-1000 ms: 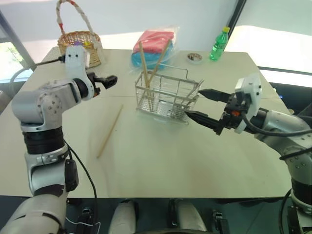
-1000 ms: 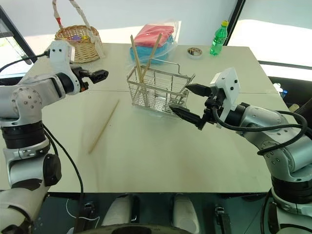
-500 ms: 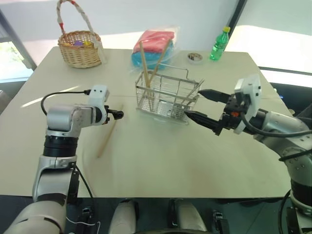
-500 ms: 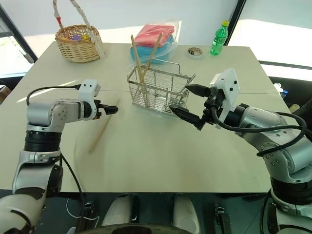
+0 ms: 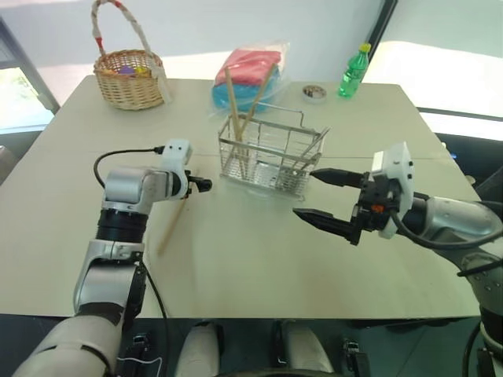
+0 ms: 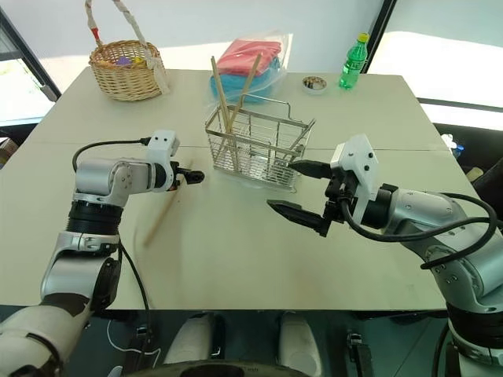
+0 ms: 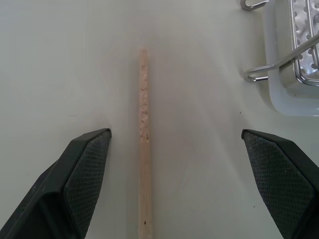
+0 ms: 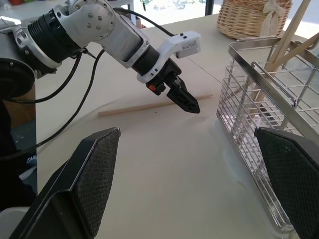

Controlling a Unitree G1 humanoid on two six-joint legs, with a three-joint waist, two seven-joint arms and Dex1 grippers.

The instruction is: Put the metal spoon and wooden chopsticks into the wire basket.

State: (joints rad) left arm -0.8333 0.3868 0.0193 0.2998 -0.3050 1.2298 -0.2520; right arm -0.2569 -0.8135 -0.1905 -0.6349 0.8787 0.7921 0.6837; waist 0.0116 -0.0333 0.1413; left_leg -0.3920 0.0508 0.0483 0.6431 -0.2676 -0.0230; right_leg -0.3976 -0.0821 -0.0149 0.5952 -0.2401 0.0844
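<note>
Since a second ago the left gripper (image 5: 203, 185) has dropped from well above the beige tabletop (image 5: 259, 259) to just over it, tilted downward, while the right gripper (image 5: 322, 196) has drawn back a little from the wire basket (image 5: 271, 157) toward the table's near side.

From the left wrist, the two black fingers (image 7: 82, 179) stand spread wide on either side of a long, thin, pale tan wooden chopstick (image 7: 144, 149) lying flat on the table; neither pad touches it and nothing is held. The right gripper's black fingers (image 8: 94, 179) are likewise spread wide, empty, hovering near the basket's right end without contact.

That rectangular silver wire-grid basket sits near the table's middle on a pale tray, its thin handle folded back. Two more wooden chopsticks (image 5: 240, 106) stand leaning inside it at its left end, rising well above the rim. Whether the metal spoon is in the basket I cannot tell.

At the far left corner stands a round woven wicker basket (image 5: 130, 78) with a tall looped handle, small coloured items inside. Behind the wire basket lie bagged pink and blue cloths (image 5: 247, 71), and farther right a green plastic bottle (image 5: 354, 72).
</note>
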